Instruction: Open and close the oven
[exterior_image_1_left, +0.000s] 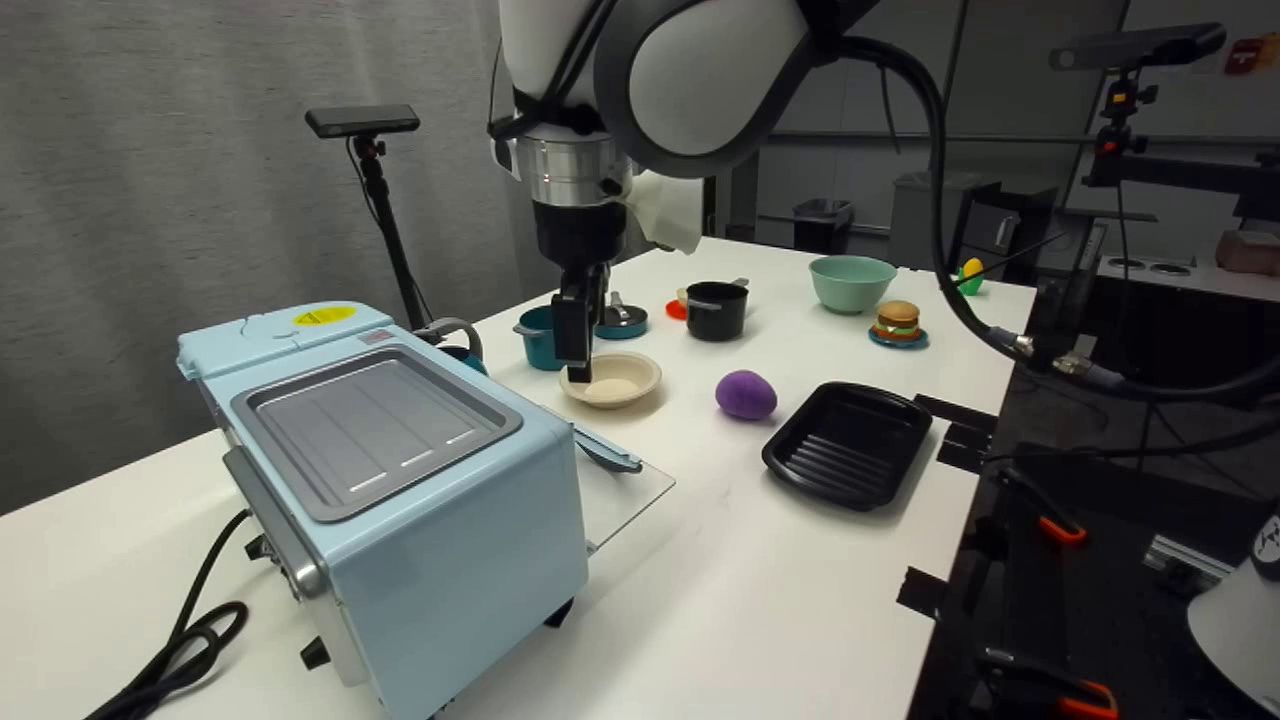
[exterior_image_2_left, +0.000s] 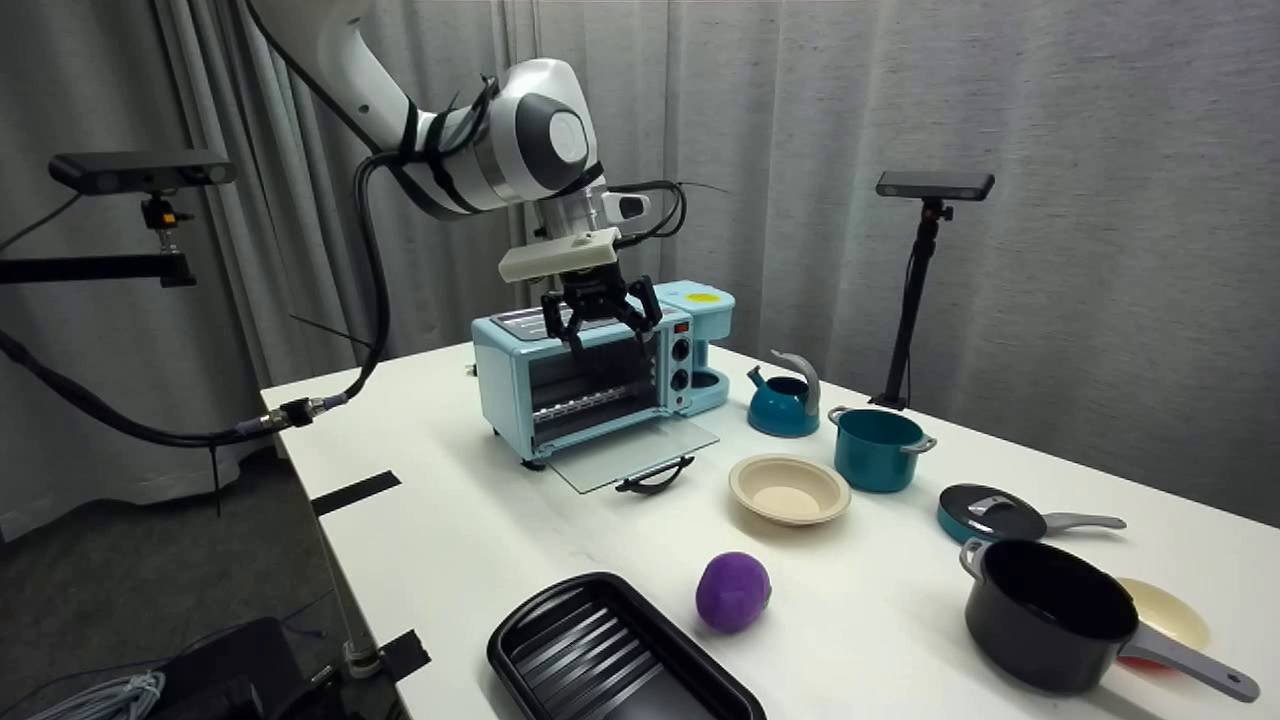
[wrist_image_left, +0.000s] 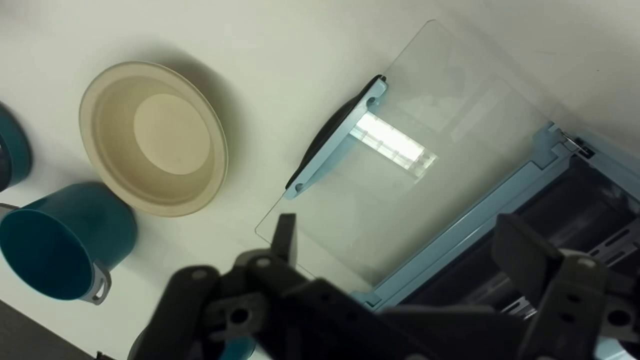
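Observation:
The pale blue oven (exterior_image_2_left: 505, 390) stands on the table with its door lowered, so its dark interior shows in an exterior view. Its glass door (exterior_image_2_left: 615, 455) lies out flat just above the tabletop, the black handle (exterior_image_2_left: 655, 478) at the outer edge. From above, the wrist view shows the glass pane (wrist_image_left: 350, 215) and the light-blue handle bar (wrist_image_left: 335, 137). My gripper (exterior_image_2_left: 611, 346) is over the front of the oven, pointing down and apart from the handle. Its fingers (wrist_image_left: 284, 235) are spread wide with nothing between them. The opening's lower edge runs beneath the gripper in the wrist view.
A beige bowl (exterior_image_2_left: 790, 490) sits just beyond the door, with a teal pot (exterior_image_2_left: 878, 450) and kettle (exterior_image_2_left: 783, 410) nearby. A purple object (exterior_image_2_left: 733, 592) and a black tray (exterior_image_2_left: 620, 660) lie farther out. A black cord (exterior_image_1_left: 190, 650) trails behind the oven.

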